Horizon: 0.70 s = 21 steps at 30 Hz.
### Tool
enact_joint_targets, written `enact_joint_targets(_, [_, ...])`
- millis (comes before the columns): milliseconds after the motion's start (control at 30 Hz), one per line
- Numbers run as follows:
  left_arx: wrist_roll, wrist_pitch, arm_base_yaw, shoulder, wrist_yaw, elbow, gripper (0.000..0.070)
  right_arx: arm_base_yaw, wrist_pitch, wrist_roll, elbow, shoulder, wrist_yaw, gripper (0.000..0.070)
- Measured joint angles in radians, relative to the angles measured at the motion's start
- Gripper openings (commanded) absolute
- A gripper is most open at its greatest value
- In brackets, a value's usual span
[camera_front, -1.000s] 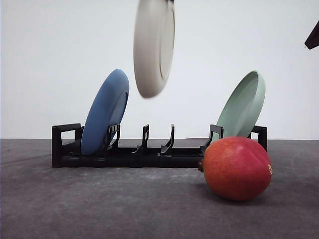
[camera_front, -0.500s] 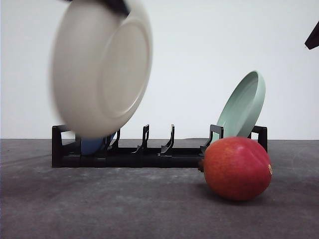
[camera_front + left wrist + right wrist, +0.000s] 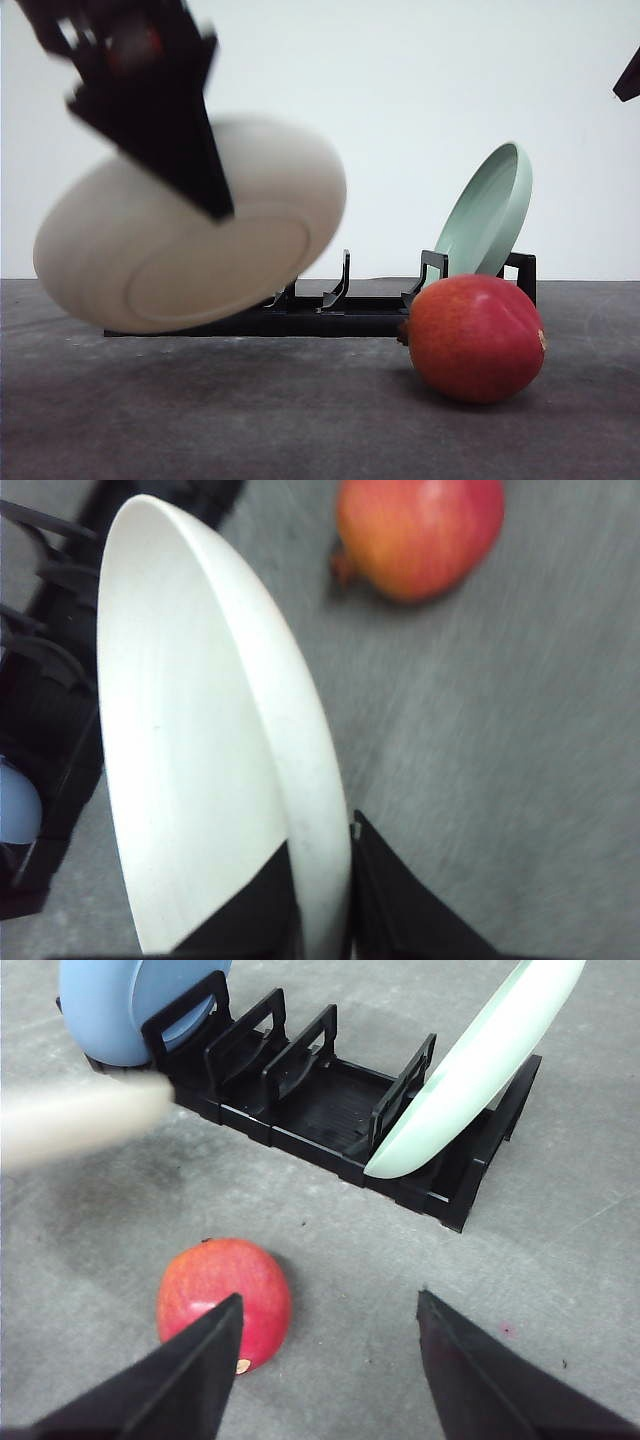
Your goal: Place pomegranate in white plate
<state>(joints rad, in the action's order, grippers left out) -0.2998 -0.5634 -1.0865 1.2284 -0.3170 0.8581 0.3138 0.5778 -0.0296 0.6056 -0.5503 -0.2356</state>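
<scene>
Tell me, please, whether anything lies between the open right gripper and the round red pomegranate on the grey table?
Nothing visible does: the right gripper hangs open above bare table beside the round red pomegranate, and the black rack stands beyond.

Black rack (image 3: 330, 1110) on grey table (image 3: 250, 420); blue plate (image 3: 120, 1005), green plate (image 3: 487, 212) slotted.

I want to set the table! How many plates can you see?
3. The white plate is held by the left tool; the blue plate and the pale green plate stand in the black rack.
</scene>
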Motion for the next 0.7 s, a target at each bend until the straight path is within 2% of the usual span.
enact_joint_targets(133, [-0.05,0.02,-0.022,0.114,-0.052,0.0,0.0003,0.0,0.001,0.0,0.0,0.0,0.0,0.0348])
enact_joint_targets(400, [-0.079,0.042,-0.062,0.259,-0.116,0.001,0.0009,0.0,0.001,0.0,0.0,0.0,0.0,0.0348])
enact_joint_targets(500, [-0.074,0.044,-0.068,0.277,-0.122,0.001,0.0093,0.0,0.002,0.0,0.0,0.0,0.0,0.0348])
enact_joint_targets(633, [-0.043,0.031,-0.07,0.285,-0.096,0.001,0.0254,0.0,0.003,0.0,0.0,0.0,0.0,0.0348])
enact_joint_targets(700, [-0.024,0.03,-0.072,0.286,-0.081,0.001,0.0286,0.0,0.004,0.0,0.0,0.0,0.0,0.0348])
